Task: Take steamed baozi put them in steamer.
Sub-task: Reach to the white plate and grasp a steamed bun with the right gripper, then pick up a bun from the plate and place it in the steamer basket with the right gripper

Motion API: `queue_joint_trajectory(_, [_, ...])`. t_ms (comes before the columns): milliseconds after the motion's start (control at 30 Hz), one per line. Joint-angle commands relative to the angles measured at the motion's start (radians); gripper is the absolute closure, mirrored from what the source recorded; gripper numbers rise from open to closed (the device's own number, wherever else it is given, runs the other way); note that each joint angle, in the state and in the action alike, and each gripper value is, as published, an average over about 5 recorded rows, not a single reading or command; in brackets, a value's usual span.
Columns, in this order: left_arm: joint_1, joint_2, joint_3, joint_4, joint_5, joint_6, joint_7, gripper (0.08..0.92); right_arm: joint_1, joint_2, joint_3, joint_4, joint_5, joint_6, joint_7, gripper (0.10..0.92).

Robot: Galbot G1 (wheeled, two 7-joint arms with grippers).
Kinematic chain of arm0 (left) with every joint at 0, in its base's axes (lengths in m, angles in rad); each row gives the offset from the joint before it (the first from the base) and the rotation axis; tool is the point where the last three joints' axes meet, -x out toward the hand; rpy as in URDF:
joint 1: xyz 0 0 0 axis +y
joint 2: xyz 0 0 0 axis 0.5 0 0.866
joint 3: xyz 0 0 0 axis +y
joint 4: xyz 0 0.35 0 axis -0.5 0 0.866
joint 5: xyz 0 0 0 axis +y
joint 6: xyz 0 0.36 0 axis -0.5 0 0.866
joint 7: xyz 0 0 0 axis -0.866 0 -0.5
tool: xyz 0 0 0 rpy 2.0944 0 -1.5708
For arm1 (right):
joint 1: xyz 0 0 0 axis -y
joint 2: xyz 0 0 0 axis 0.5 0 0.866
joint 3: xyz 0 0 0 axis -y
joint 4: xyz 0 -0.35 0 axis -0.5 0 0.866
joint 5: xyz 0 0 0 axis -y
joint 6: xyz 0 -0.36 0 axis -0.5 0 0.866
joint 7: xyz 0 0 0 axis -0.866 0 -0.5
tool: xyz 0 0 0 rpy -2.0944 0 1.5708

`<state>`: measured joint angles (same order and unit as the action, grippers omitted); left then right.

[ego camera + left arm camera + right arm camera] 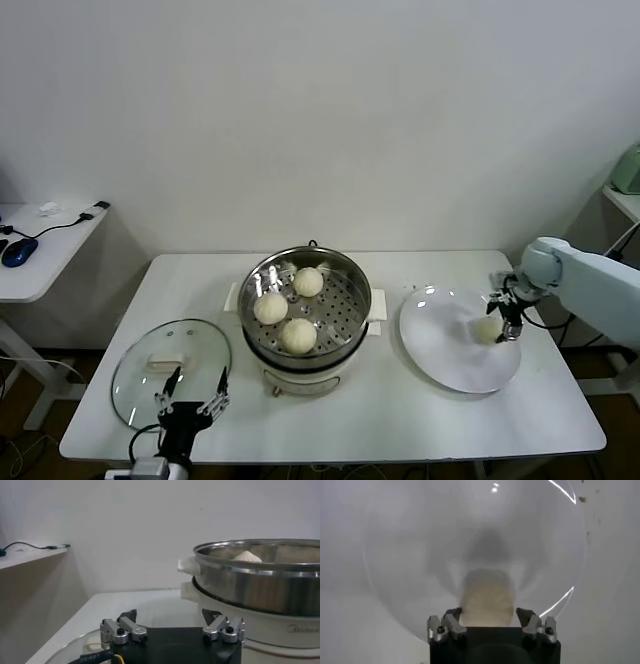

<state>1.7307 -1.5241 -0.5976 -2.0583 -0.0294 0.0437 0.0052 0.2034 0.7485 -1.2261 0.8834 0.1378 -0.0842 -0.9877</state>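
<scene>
The steamer (345,268) stands mid-table, a shiny steel pot on a cream base. Three cream-white baozi (298,335) lie on its perforated tray. The fourth baozi (487,328) sits on the right side of the white plate (445,350). My right gripper (505,322) is down over it. In the right wrist view the fingers (454,616) are open on both sides of this baozi (487,597), which rests on the plate (410,560). My left gripper (195,392) is parked open and empty at the table's front left, over the glass lid; its wrist view shows the steamer (260,575) beside it.
A round glass lid (165,365) lies flat at the front left of the white table (420,420). A side desk with a blue mouse (18,250) stands far left. The wall is close behind the table.
</scene>
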Motion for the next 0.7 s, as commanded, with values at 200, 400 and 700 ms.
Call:
queue_joint_trajectory(200, [0.002, -0.001, 0.003, -0.006, 0.002, 0.0, -0.001, 0.177, -0.009, 0.0, 0.035, 0.006, -0.009, -0.019, 0.002, 0.447])
queue_joint_trajectory(400, [0.003, -0.003, 0.005, -0.014, 0.002, 0.002, -0.001, 0.177, 0.197, -0.045, -0.142, 0.139, 0.112, -0.045, -0.008, 0.473])
queue_joint_trajectory(700, [-0.001, -0.004, 0.019, -0.032, 0.004, 0.004, -0.001, 0.177, 0.805, 0.052, -0.641, 0.423, 0.6, -0.119, 0.026, 0.468])
